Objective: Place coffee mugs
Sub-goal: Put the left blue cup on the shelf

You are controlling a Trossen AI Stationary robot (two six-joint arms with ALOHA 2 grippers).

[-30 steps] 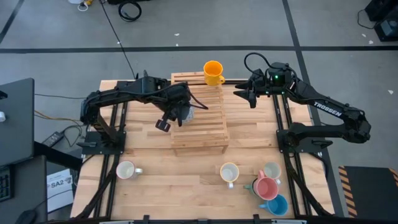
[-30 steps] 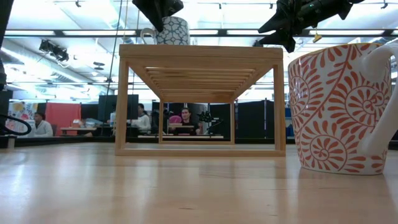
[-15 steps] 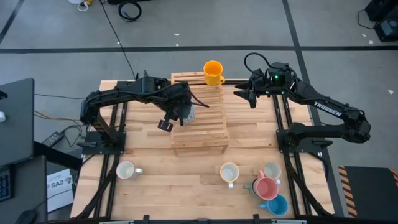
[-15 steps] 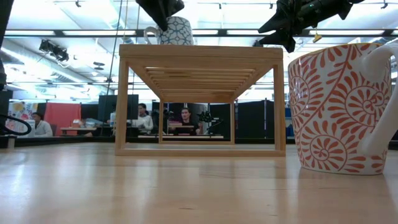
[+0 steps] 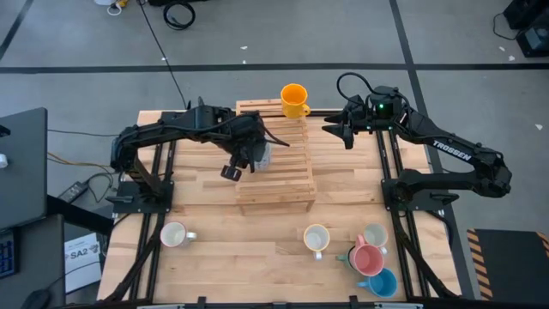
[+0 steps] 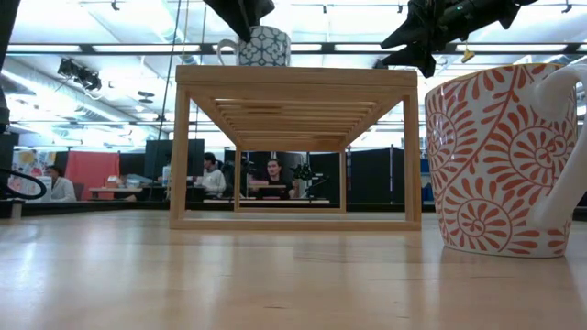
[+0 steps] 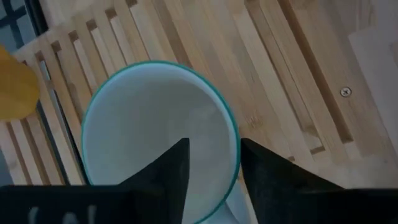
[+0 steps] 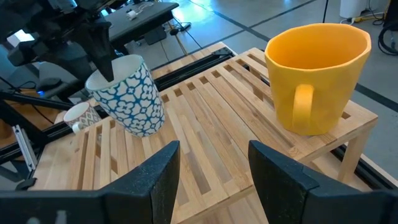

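White "TROSSEN" lettering on right arm [image 5: 452,151], slatted wooden rack [image 5: 276,167]

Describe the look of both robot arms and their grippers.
Both arms are matte black, built of jointed segments. The right arm carries white TROSSEN lettering, a looped black cable and a small green light. The left gripper and right gripper each end in two flat dark fingers.

Left arm: I reach inward, wrist bent down, my left gripper [image 5: 250,160] pointing downward.
Left fingers [image 7: 166,167]: parted, a gap between them.
Right arm: I hang raised, right gripper [image 5: 333,129] spread open.
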